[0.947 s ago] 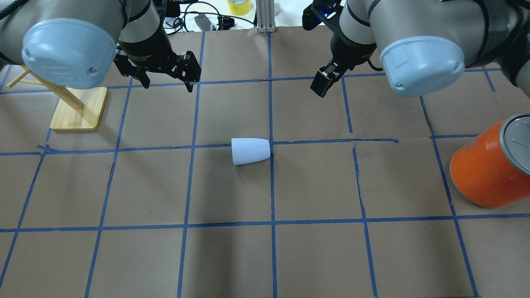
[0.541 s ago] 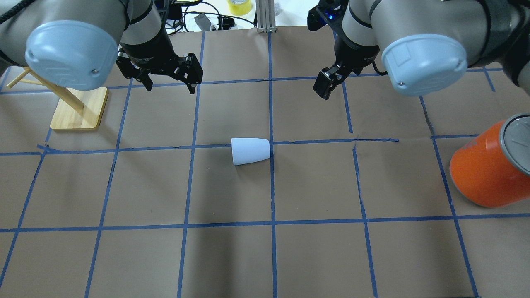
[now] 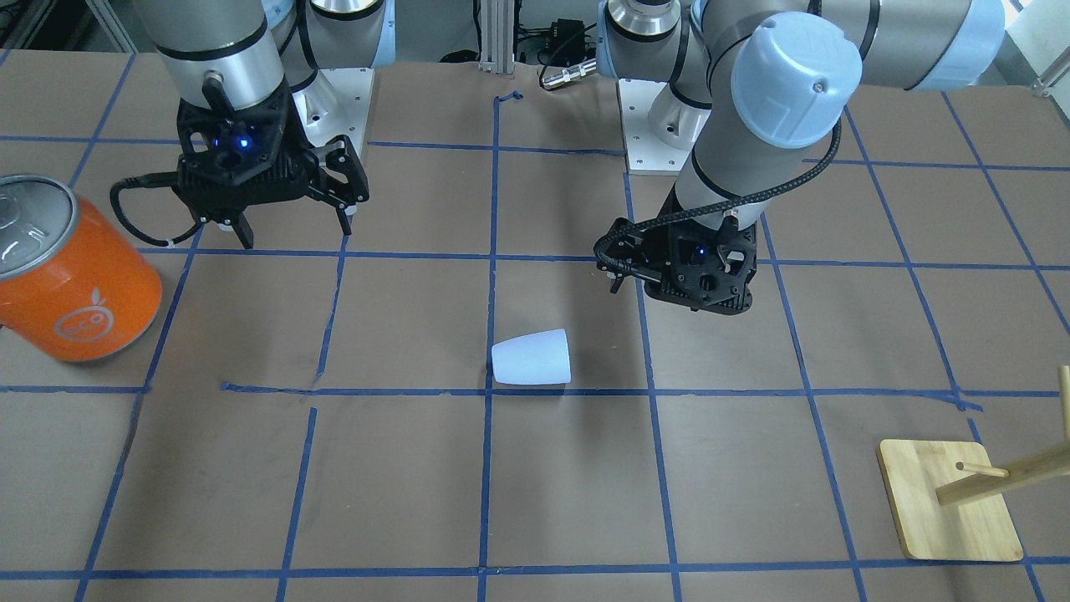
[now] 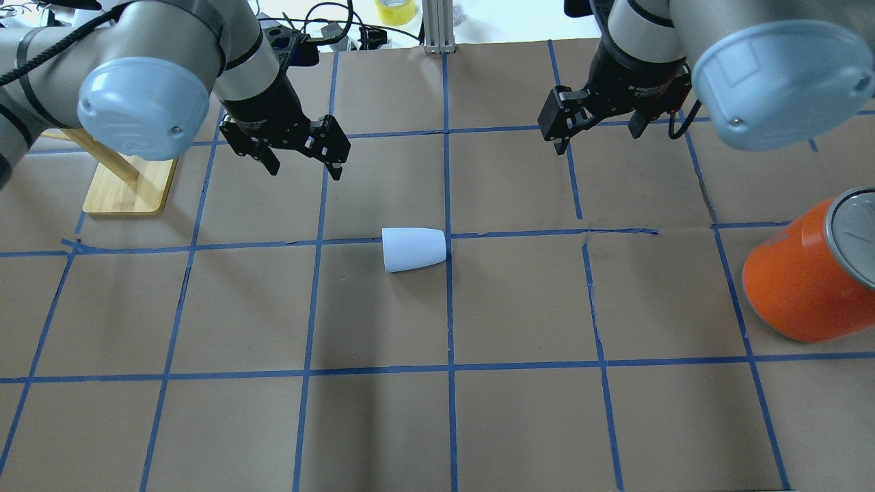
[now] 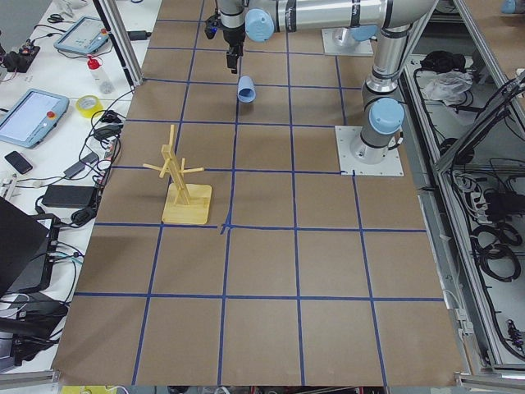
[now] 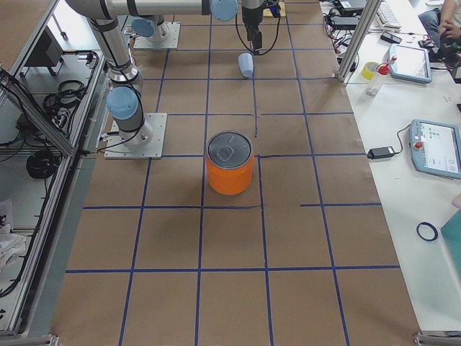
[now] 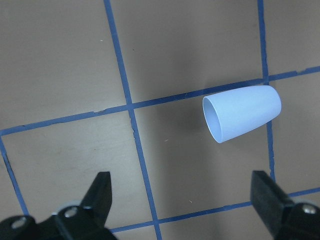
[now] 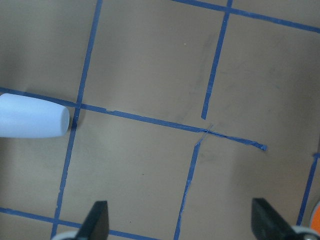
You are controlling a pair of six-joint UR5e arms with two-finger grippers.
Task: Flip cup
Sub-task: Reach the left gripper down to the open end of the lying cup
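Observation:
The pale blue-white cup [image 4: 413, 249] lies on its side on the brown paper near the table's middle, mouth toward my left side, narrow base by a blue tape line. It also shows in the front view [image 3: 532, 358], the left wrist view [image 7: 242, 113] and at the left edge of the right wrist view [image 8: 32, 121]. My left gripper [image 4: 304, 169] is open and empty, hovering beyond and left of the cup, apart from it. My right gripper [image 4: 593, 133] is open and empty, hovering beyond and right of the cup.
A large orange can [image 4: 806, 273] with a silver top stands at the right edge. A wooden peg stand [image 4: 130, 181] sits at the left, close to my left arm. Cables and a yellow tape roll [image 4: 395, 10] lie past the far edge.
My left gripper has moved right and nearer, toward the cup. My right gripper has turned about its wrist so both fingers show spread, and shifted right. The cup has not moved.

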